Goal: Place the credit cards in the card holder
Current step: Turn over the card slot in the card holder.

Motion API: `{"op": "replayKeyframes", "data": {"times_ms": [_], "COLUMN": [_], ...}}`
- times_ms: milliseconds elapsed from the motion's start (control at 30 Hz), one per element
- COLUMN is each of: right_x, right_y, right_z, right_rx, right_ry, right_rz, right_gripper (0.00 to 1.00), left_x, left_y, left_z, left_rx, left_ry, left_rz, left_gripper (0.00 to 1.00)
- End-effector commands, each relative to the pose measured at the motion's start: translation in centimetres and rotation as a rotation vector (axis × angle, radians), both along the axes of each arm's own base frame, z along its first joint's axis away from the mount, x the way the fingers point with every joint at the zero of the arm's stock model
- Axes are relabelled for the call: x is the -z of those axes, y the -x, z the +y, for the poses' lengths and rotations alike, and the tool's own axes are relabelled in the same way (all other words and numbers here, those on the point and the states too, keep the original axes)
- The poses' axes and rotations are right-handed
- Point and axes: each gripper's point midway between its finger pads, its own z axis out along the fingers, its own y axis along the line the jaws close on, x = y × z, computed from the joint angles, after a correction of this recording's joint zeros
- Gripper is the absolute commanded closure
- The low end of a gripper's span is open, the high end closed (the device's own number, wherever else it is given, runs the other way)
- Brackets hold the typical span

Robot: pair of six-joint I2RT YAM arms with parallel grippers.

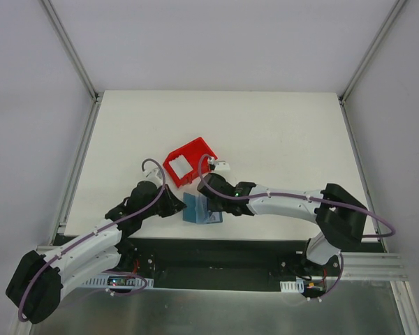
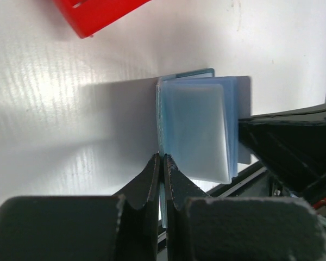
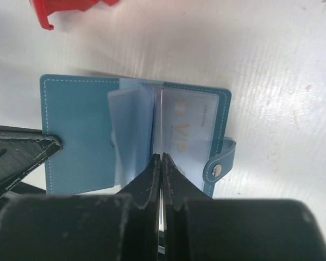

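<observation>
Near the front edge of the white table (image 1: 265,132), btwn the two arms, a small teal-blue folding card holder (image 3: 79,125) w/ rounded corners lies opened out. Its covers spread left-right and its spine runs away from the robot.

The outer edge of the left cover is nipped by the left gripper (image 2: 162,159). Jaws are fully together, w/ a sliver of teal showing btwn the black fingers in its own cam. The right gripper (image 3: 161,159) also has its jaws pressed together, tips at the near end of the spine and in line w/ it. A thin pale edge runs straight out from those tips along the fold. Can't tell whether it's a card seen edge-on or one leaf of the clear plastic sleeves (image 3: 131,130).

One pale rectangular credit card (image 3: 187,128) w/ gold "VIP" lettering sits in the right-hand pocket, long side parallel to the spine. A snap tab (image 3: 220,167) sticks out from the right cover. An open red plastic bin (image 1: 188,162) stands just beyond the holder, not touching it.

Key relation: the holder lies directly ahead of both tools and touches both, so neither arm is nearer. The right pinch stands on edge vs the flat pockets, so it prob. needs tilting toward the right cover.
</observation>
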Motion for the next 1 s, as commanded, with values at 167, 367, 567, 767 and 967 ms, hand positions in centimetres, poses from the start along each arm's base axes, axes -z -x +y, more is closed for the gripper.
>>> {"op": "replayKeyframes", "data": {"times_ms": [167,367,567,767,967], "right_x": [-3.2,-3.9,-4.3,-6.1,-5.8], "right_y": [-1.3,-1.4,-1.4,-2.1,-1.5], "right_z": [-2.3,-2.5,-2.2,-3.8,-2.9], "right_rx": [0.048,0.053,0.040,0.084,0.057], "right_ry": [0.030,0.048,0.042,0.074,0.032], "right_rz": [-0.106,-0.111,-0.112,-0.168,-0.139], "right_gripper": [1.00,1.00,1.00,0.99,1.00], "left_x": [2.1,3.1,4.3,4.9,5.4], "left_y": [0.6,1.0,1.3,1.6,1.7], "left_z": [1.2,1.5,2.4,2.7,2.9], "left_rx": [-0.030,-0.037,-0.073,-0.080,-0.084], "left_ry": [-0.059,-0.079,-0.114,-0.127,-0.142], "left_rz": [0.038,0.066,0.106,0.115,0.131], "left_gripper": [1.00,1.00,1.00,1.00,1.00]}}
